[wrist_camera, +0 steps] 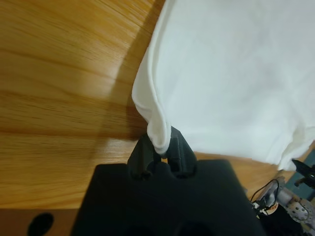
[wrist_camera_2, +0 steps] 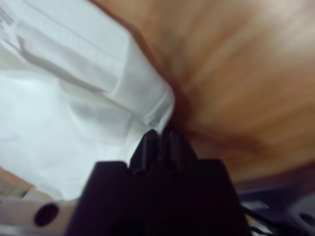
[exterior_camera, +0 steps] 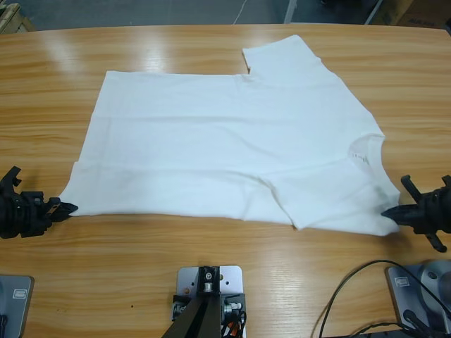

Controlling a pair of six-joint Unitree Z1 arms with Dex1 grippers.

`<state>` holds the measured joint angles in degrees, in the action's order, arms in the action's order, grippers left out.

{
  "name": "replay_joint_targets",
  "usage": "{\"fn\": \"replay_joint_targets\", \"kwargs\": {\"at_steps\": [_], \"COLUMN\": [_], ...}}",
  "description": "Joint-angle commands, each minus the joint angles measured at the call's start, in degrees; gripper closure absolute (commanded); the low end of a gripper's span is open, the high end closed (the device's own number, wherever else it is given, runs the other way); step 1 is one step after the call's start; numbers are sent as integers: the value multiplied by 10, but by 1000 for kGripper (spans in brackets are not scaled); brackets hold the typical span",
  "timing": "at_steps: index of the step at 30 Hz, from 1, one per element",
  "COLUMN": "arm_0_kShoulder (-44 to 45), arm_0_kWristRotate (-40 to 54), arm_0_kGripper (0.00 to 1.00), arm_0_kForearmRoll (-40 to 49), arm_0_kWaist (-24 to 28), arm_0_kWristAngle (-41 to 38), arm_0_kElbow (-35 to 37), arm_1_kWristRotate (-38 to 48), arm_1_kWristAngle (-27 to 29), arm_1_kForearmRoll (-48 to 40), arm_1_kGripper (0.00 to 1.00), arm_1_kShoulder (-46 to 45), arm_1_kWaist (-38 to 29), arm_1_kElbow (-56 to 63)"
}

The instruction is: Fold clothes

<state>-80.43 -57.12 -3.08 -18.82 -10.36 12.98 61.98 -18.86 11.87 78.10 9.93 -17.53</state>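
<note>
Long wooden table [exterior_camera: 211,274], glossy grain. White T-shirt [exterior_camera: 225,151] spread flat across middle, neck toward right edge, one sleeve toward far edge.

Two matte black hands, left hand [exterior_camera: 69,208], right hand [exterior_camera: 389,211], blocky bodies, tapered jaws

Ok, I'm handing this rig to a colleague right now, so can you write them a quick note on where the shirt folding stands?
Left gripper: shut on the hem corner of the plain white short-sleeved cotton T-shirt, at the table's near left.
Right gripper: jaws together at the shirt's near shoulder edge by the collar; whether cloth is pinched, I cannot tell.
Shirt lies spread sideways on the long wooden table, neck to the right, near sleeve already tucked over the body.
Left to do: fold the far sleeve and side in, then fold the body.
</note>
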Motion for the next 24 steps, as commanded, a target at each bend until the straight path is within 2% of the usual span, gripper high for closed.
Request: {"fn": "replay_joint_targets", "kwargs": {"at_steps": [1,12,21,24], "arm_0_kShoulder": [8,-2,-26,-35], "arm_0_kWristRotate": [-19,-59,-66,-63], "arm_0_kGripper": [1000,1000,1000,1000], "arm_0_kForearmRoll": [13,18,32,38], "arm_0_kWaist": [-19,-73,-73,-48], "arm_0_kWristAngle": [1,-6,15,17], "arm_0_kElbow": [-10,-9,10,17], "arm_1_kWristRotate": [7,-19,-25,-34], "arm_1_kWristAngle": [33,22,28,27], "arm_1_kForearmRoll": [107,105,118,130], "arm_1_kGripper": [1000,1000,1000,1000], "arm_1_kShoulder": [28,106,103,105], "arm_1_kWaist": [-24,-25,-25,-25], "arm_1_kElbow": [-59,-72,-81,-90]}}
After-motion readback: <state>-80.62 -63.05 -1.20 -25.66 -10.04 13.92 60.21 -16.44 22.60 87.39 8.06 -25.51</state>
